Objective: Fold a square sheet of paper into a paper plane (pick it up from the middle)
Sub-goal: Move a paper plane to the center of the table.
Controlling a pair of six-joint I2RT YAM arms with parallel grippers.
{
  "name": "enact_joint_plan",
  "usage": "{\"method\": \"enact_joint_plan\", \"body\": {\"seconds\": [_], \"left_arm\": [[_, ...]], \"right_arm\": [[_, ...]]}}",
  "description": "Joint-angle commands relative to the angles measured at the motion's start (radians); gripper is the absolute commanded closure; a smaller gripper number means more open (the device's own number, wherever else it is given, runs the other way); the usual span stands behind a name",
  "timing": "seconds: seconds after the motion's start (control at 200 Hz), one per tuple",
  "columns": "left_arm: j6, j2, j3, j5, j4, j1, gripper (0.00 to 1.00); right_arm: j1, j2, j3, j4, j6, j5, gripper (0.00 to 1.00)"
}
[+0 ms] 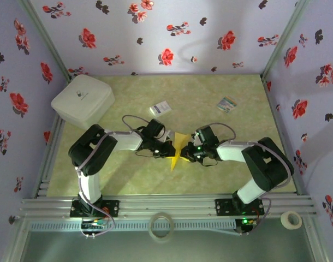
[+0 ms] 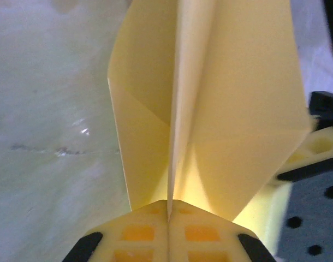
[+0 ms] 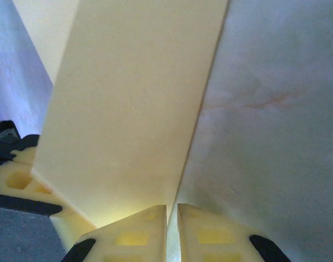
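The sheet of paper (image 1: pixel 177 147), yellow and already folded into a pointed, winged shape, is held off the table (image 1: pixel 237 180) near its middle, between the two arms; it counts as one sheet, not yet a finished dart, I judge. In the left wrist view the paper (image 2: pixel 237 109) stands on edge with its centre crease running straight down into the left gripper (image 2: pixel 168 210), whose jaws are pressed together on that crease; this probably pins the fold line so the wings can be worked to either side. From above, the left gripper (image 1: pixel 165 148) meets the sheet from the left and the right gripper (image 1: pixel 187 152) from the right. In the right wrist view a flat panel of the paper (image 3: pixel 128 109) narrows to a corner between the tips of the right gripper (image 3: pixel 172 210), whose jaws are part open and do not pinch it; only the left gripper holds the sheet. Further out lie two small cards, a white card with blue print (image 1: pixel 160 108) and a striped card (image 1: pixel 227 103); one white box (image 1: pixel 83 100); two rolls of tape (image 1: pixel 161 226) at the near rail.
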Motion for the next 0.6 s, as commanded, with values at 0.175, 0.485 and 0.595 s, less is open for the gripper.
{"method": "enact_joint_plan", "body": {"seconds": [0.175, 0.485, 0.595], "left_arm": [[0.040, -0.190, 0.065, -0.428, -0.285, -0.064, 0.96], [0.006, -0.201, 0.133, -0.682, -0.497, -0.100, 0.95], [-0.006, -0.190, 0.126, -0.682, -0.486, -0.100, 0.95]], "right_arm": [[0.006, -0.108, 0.015, -0.135, -0.038, 0.128, 0.85], [0.006, -0.109, 0.020, -0.108, 0.002, 0.133, 0.85], [0.006, -0.109, 0.029, -0.103, 0.012, 0.126, 0.85]]}}
